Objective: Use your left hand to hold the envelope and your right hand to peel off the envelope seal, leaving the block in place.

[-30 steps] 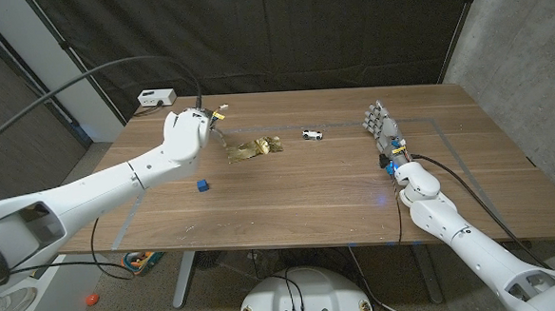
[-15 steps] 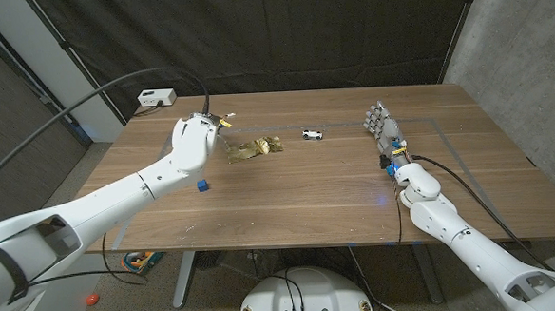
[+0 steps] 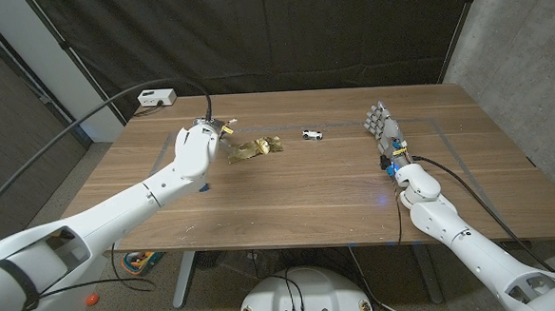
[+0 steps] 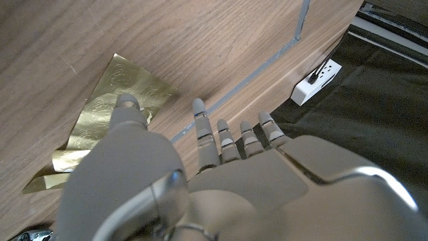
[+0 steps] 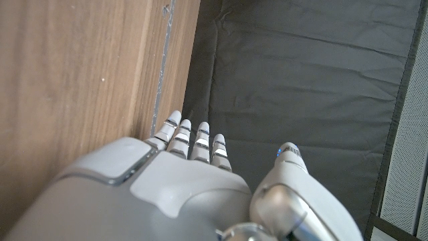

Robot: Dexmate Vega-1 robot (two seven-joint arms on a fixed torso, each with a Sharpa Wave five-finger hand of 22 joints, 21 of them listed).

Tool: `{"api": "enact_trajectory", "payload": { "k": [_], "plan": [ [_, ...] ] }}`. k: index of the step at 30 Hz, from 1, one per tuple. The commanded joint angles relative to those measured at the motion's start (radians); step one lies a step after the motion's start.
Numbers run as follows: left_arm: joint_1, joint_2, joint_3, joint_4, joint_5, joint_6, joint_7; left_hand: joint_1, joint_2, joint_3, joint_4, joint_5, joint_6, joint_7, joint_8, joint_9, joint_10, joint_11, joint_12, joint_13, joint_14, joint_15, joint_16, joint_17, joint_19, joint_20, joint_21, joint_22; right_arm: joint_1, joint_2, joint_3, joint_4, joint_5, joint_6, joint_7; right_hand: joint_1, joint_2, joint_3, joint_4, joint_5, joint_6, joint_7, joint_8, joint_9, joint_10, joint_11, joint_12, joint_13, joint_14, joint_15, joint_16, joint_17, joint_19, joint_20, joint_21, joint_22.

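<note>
A crumpled gold envelope (image 3: 255,148) lies on the wooden table (image 3: 298,188) left of centre; in the left wrist view the gold envelope (image 4: 114,114) is just ahead of the thumb. My left hand (image 3: 197,145) hovers just left of it, open, fingers apart, holding nothing. A small blue block (image 3: 203,188) peeks out beside the left forearm, nearer the front. My right hand (image 3: 384,131) hovers edge-on above the table's right side, fingers straight and empty, far from the envelope.
A small white and black object (image 3: 312,134) lies right of the envelope. A white power strip (image 3: 156,97) sits beyond the table's far left corner. Thin tape lines (image 4: 267,63) mark the tabletop. Dark curtain hangs behind.
My left arm has swung rightward and forward, bringing the hand closer to the envelope and covering most of the blue block. The right arm has stayed still.
</note>
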Motion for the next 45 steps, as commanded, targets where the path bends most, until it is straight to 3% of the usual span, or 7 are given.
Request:
{"api": "enact_trajectory", "payload": {
  "k": [1,14,17,20,31,36,45],
  "plan": [
    [0.029,-0.014,-0.006,0.029,-0.02,-0.006,0.06,0.008,0.017,0.004,0.005,0.008,0.035,0.001,0.012,0.0,0.021,-0.009,0.011,0.002,0.004,-0.007,0.0,0.001,-0.002,-0.004,0.002,0.002,0.012,0.01,-0.006,0.014,-0.008,0.004,-0.005,-0.008,0.002,-0.001,0.005,0.006,0.013,0.0,0.003,0.005,0.009,0.001,0.004,0.001,0.006,-0.001,0.003,0.006,0.003,-0.001,-0.004,0.005],
    [0.006,-0.026,0.053,0.067,0.111,-0.006,0.004,0.036,0.026,0.009,-0.007,0.002,0.092,0.003,0.027,-0.001,0.044,-0.021,0.023,0.002,0.017,-0.014,-0.004,-0.003,0.007,-0.003,0.004,0.0,0.021,0.027,-0.007,0.042,-0.015,0.027,-0.011,-0.014,0.003,-0.003,0.008,0.007,0.02,-0.003,0.005,0.005,0.014,0.0,0.005,0.001,0.013,-0.002,0.004,0.007,0.007,0.001,-0.006,0.005],
    [0.017,-0.03,0.048,0.07,0.126,-0.004,0.024,0.039,0.033,0.004,-0.004,-0.009,-0.048,-0.046,-0.04,-0.003,-0.009,-0.008,0.004,0.003,0.013,-0.012,-0.014,-0.004,0.002,-0.002,0.002,0.0,0.022,0.027,-0.008,0.042,-0.016,0.025,-0.013,-0.016,0.004,-0.004,0.01,0.007,0.025,-0.004,0.007,0.005,0.018,0.001,0.007,0.001,0.017,-0.002,0.005,0.007,0.011,0.0,-0.007,0.005],
    [0.027,-0.034,0.033,0.068,0.115,-0.009,0.047,0.037,0.035,0.0,-0.002,-0.013,-0.085,-0.072,-0.056,-0.001,-0.02,-0.004,0.001,0.005,0.004,-0.007,-0.02,-0.004,-0.006,0.004,-0.001,0.0,0.026,0.028,-0.009,0.049,-0.016,0.027,-0.01,-0.018,0.004,-0.004,0.011,0.008,0.026,-0.004,0.007,0.005,0.019,0.002,0.007,0.001,0.018,-0.002,0.006,0.007,0.013,0.002,-0.007,0.005],
    [0.027,-0.044,-0.003,0.071,-0.022,-0.066,0.069,0.026,0.037,-0.011,0.007,-0.02,-0.01,-0.029,-0.032,0.001,0.006,-0.001,0.014,0.006,0.007,-0.002,-0.022,-0.004,-0.006,0.005,-0.002,0.001,0.036,0.033,-0.012,0.061,-0.017,0.03,-0.003,-0.023,0.006,-0.005,0.014,0.009,0.028,-0.004,0.007,0.005,0.021,0.002,0.007,0.001,0.022,-0.001,0.006,0.007,0.014,0.003,-0.01,0.005],
    [0.017,-0.051,0.017,0.088,-0.023,-0.07,0.081,0.027,0.037,-0.014,0.006,-0.021,-0.04,-0.067,-0.046,0.001,0.0,-0.001,0.012,0.007,0.007,-0.001,-0.024,-0.004,-0.004,0.003,-0.001,0.001,0.035,0.032,-0.011,0.058,-0.018,0.03,-0.007,-0.024,0.006,-0.005,0.015,0.01,0.028,-0.005,0.006,0.005,0.021,0.002,0.007,0.001,0.023,-0.001,0.006,0.007,0.015,0.004,-0.011,0.005],
    [0.004,-0.057,0.036,0.114,-0.032,-0.065,0.096,0.041,0.055,-0.011,0.005,-0.024,-0.091,-0.085,-0.068,0.002,-0.012,-0.002,0.008,0.008,0.006,0.0,-0.028,-0.005,-0.005,0.006,-0.002,0.001,0.038,0.032,-0.012,0.058,-0.025,0.026,-0.019,-0.027,0.006,-0.006,0.017,0.01,0.03,-0.006,0.006,0.005,0.021,0.0,0.006,0.001,0.028,0.002,0.006,0.007,0.016,0.006,-0.014,0.006]
  ]
}}
